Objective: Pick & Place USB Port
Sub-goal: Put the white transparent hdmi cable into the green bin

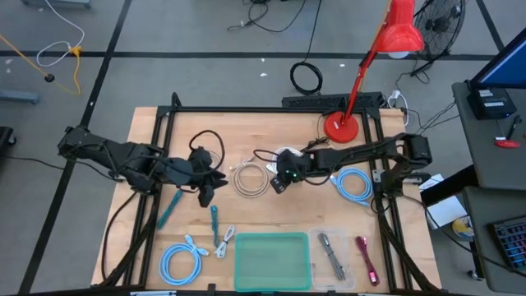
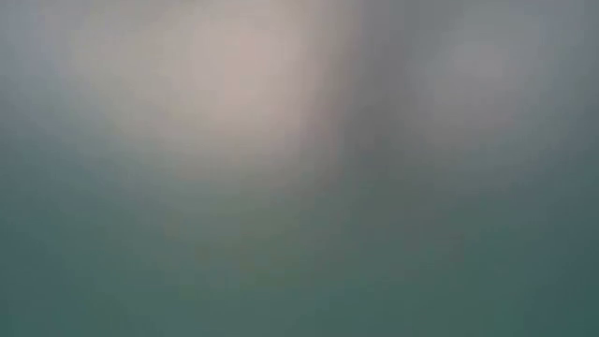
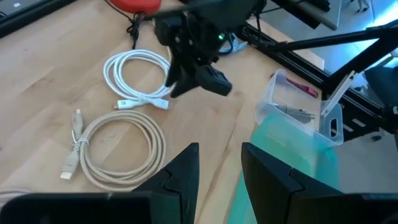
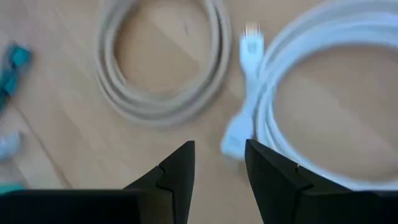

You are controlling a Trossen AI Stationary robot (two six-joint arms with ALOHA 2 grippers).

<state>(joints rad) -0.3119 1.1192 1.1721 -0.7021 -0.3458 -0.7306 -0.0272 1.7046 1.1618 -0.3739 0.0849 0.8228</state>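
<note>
- The low view is a grey-green blur; nothing in it can be made out.
- From above, the white cable is mostly hidden under the right gripper; the left wrist view shows it plainly as a white coil with its plug end lying on the wood.
- The right wrist view cuts that coil off at the picture's edge, showing only part of its loops and one plug just ahead of the fingers.
- The right gripper hangs over the middle of the table, jaws parted with a gap, nothing between them.
- The left gripper sits left of centre, jaws likewise parted and empty; its fingers show bare wood between them.
- A beige cable lies coiled between the two grippers, touching neither.
- Containers: a green tray at the near edge, its contents not clear from above; beside it a clear box holding a grey tool, with a pink item beside it.
- Light-blue cable coils: two, one near the front left, one on the right under the right arm.
- Small teal pieces lie on the left side; what they are is hard to tell.
- One red lamp stands at the back right of the table.
</note>
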